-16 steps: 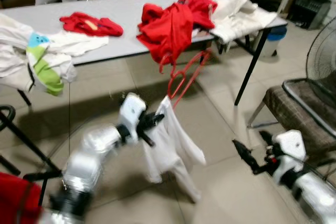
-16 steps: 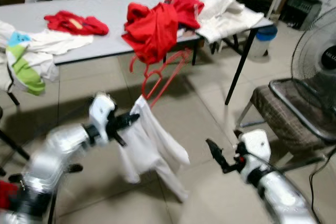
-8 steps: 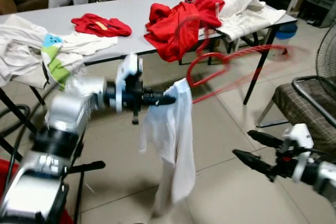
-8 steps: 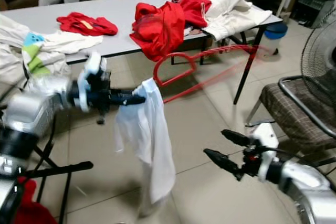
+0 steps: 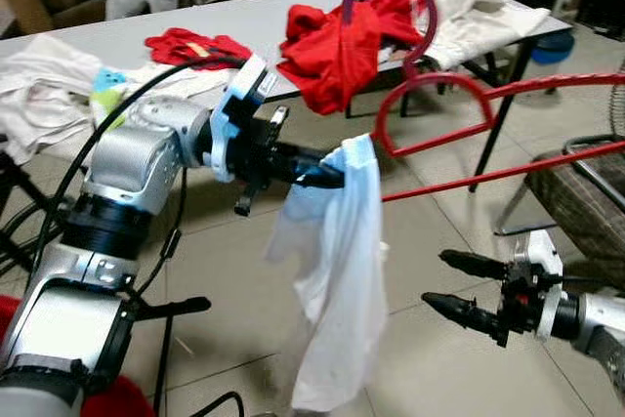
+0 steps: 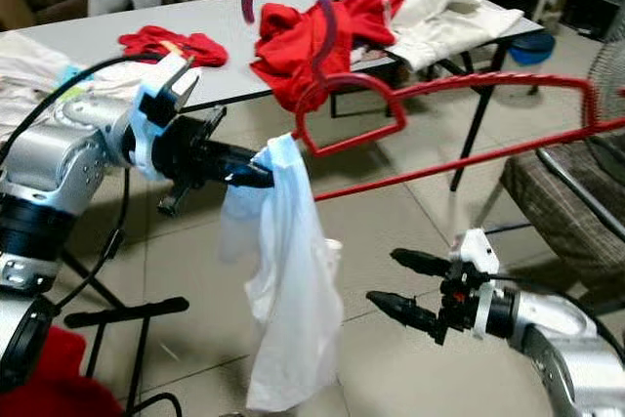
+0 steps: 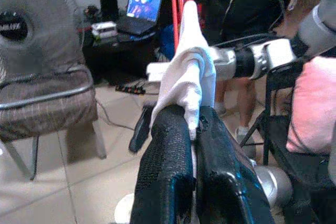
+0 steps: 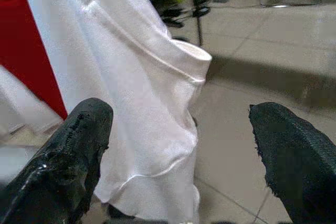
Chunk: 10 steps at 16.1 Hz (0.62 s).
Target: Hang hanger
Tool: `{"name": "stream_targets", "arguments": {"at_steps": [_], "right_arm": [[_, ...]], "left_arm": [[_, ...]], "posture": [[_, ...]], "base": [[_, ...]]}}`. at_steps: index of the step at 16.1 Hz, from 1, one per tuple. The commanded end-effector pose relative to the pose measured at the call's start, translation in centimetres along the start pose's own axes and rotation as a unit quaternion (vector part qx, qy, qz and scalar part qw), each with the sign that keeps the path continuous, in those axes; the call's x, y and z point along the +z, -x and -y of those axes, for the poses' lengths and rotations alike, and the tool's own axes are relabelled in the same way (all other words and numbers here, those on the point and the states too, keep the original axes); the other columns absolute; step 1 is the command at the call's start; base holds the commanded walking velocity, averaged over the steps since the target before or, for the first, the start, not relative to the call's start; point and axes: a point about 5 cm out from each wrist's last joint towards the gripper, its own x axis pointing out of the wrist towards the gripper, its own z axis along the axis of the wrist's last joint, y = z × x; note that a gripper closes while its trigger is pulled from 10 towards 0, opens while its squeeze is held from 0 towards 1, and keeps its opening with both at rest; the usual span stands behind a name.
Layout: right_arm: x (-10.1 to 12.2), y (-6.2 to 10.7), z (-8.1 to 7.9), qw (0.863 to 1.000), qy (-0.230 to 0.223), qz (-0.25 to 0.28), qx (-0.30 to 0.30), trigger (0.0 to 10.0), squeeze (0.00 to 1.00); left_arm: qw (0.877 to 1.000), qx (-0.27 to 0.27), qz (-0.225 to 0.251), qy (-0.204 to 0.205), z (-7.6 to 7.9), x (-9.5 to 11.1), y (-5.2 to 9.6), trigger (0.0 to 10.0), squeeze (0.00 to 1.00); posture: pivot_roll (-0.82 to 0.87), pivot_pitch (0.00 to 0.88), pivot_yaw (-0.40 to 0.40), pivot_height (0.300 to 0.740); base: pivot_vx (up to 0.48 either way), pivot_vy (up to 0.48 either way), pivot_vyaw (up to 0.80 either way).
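No legible text anywhere.

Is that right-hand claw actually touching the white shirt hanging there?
Apart. In the right eye view the right gripper has its fingers spread open, with bare floor showing between their tips and the white shirt.

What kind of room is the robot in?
Probably a workroom or lab set up for laundry practice: a long grey table piled with clothes, a tiled floor, and a standing fan.
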Motion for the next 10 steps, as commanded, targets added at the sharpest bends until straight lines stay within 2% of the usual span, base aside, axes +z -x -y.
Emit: {"name": "stream_targets", "arguments": {"at_steps": [1, 2, 5, 7, 8, 9, 10], "right_arm": [[0.0, -0.1, 0.0, 1.000, 0.006, -0.011, 0.020, 10.0, 0.46], [0.2, -0.2, 0.1, 0.999, 0.023, -0.018, 0.039, 10.0, 0.00], [1.5, -1.1, 1.4, 0.998, 0.037, -0.004, 0.042, 10.0, 0.00], [1.9, -0.9, 2.5, 0.999, 0.034, 0.007, 0.026, 10.0, 0.00], [1.9, -0.9, 2.5, 0.999, 0.034, 0.007, 0.026, 10.0, 0.00], [2.1, -0.3, 3.1, 0.999, 0.029, 0.007, 0.026, 10.0, 0.00], [2.4, 0.0, 3.1, 0.999, 0.025, 0.008, 0.042, 10.0, 0.00]], "left_arm": [[1.000, -0.013, 0.002, -0.020, 0.0, 1.3, -0.2, 0.0, 0.00], [0.999, -0.027, 0.004, -0.022, 0.2, 1.7, -0.5, 0.0, 0.00], [0.998, -0.061, 0.025, -0.024, 0.4, 2.6, -1.6, 0.0, 0.00], [0.996, -0.077, 0.027, -0.024, 0.6, 2.9, -2.0, 0.0, 0.00], [0.996, -0.077, 0.027, -0.024, 0.6, 2.9, -2.0, 0.0, 0.00], [0.996, -0.084, 0.031, -0.023, 0.7, 3.2, -2.1, 0.0, 0.00], [0.995, -0.088, 0.033, -0.024, 0.7, 3.4, -2.2, 0.0, 0.00]], "posture": [[-0.13, 0.000, 0.124, 0.740], [-0.12, 0.000, 0.122, 0.740], [-0.13, 0.000, 0.118, 0.740], [-0.12, 0.000, 0.104, 0.740], [-0.12, 0.000, 0.104, 0.740], [-0.11, 0.000, 0.100, 0.740], [-0.11, 0.000, 0.101, 0.740]], "base": [[0.000, 0.000, 0.00], [0.000, 0.000, 0.00], [0.000, 0.000, 0.00], [0.000, 0.000, 0.00], [0.000, 0.000, 0.00], [0.000, 0.000, 0.00], [0.000, 0.000, 0.00]]}}
